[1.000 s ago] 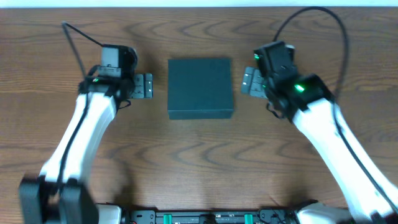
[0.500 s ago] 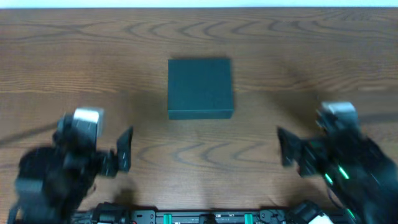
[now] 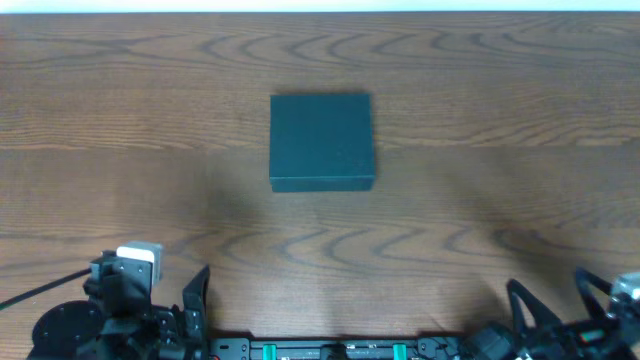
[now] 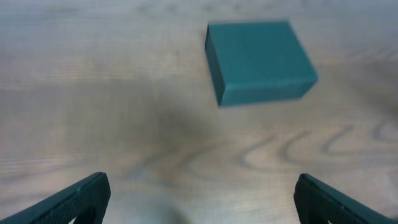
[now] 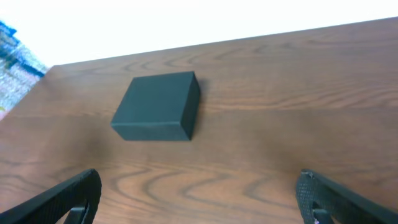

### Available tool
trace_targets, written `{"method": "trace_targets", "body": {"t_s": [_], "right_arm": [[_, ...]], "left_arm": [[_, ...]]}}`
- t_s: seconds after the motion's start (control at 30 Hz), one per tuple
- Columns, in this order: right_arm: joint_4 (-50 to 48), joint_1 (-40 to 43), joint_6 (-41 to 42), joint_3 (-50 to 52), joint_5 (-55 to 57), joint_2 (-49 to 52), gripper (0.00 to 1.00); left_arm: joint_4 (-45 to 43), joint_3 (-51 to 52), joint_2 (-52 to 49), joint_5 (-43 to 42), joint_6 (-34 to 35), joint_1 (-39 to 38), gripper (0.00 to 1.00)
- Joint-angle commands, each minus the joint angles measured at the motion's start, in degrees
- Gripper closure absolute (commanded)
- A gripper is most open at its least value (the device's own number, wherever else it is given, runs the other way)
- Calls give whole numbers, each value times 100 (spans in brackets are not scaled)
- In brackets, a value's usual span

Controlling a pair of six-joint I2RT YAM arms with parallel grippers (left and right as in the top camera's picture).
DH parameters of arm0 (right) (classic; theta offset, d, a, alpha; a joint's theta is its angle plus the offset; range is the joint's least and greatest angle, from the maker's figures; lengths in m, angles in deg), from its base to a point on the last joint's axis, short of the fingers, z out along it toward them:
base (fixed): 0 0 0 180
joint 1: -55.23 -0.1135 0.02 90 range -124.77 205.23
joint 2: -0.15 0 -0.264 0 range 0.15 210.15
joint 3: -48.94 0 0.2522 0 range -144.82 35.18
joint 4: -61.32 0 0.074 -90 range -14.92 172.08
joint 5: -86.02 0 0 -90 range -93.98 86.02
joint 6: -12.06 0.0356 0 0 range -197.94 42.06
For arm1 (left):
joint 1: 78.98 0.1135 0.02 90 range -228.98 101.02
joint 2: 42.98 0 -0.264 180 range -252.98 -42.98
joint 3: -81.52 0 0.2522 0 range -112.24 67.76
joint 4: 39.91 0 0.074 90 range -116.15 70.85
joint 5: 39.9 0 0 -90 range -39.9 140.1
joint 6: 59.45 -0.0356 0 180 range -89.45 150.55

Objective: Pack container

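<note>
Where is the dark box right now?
Overhead, the closed container sits centred on the wooden table, toward its far edge; the left gripper and right gripper are at the near edge.

From where I stand, the box is the one obstacle on the table. Bare wood runs round it at 12, 3, 6 and 9 o'clock, wide enough for a gripper to pass on any side. The left gripper is raised at the table's 7 o'clock and the right gripper at 5 o'clock, jaws spread wide, each well apart from the box with an open lane of wood between.
</note>
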Motion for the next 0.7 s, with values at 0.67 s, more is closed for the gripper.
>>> {"method": "trace_targets", "body": {"t_s": [0.67], "right_arm": [[-345, 39, 39, 732, -437, 52, 1]], "left_arm": [[577, 37, 13, 20, 22, -9, 5]]}}
